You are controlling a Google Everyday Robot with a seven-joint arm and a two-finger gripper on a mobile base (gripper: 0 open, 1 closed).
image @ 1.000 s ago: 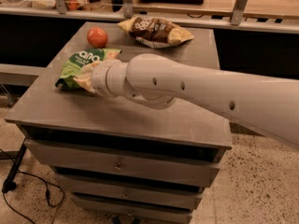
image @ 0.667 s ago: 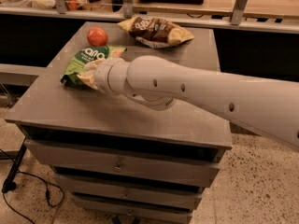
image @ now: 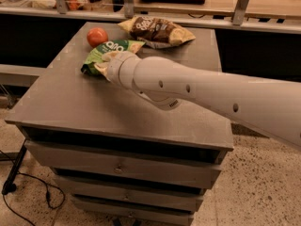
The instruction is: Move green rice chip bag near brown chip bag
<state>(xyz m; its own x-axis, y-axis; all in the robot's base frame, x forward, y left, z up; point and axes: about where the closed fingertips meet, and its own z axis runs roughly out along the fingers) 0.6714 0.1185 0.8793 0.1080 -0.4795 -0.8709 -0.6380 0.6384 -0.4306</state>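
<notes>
The green rice chip bag (image: 106, 48) lies at the back left of the grey cabinet top (image: 75, 102), with white lettering facing up. My gripper (image: 104, 66) is at the bag's near edge and shut on it; the thick white arm (image: 202, 93) reaches in from the right and hides the bag's near part. The brown chip bag (image: 156, 30), with a dark middle and yellow ends, lies at the back centre of the top, right up against the green bag.
A red round fruit (image: 97, 36) sits just left of the green bag at the back. The cabinet has drawers (image: 117, 166) below. A wooden counter with metal posts (image: 188, 4) runs behind. A black cable (image: 28, 192) lies on the floor at left.
My gripper and the green bag have moved together to the right and a little toward the back, closer to the brown chip bag. The brown bag and the red fruit have not moved.
</notes>
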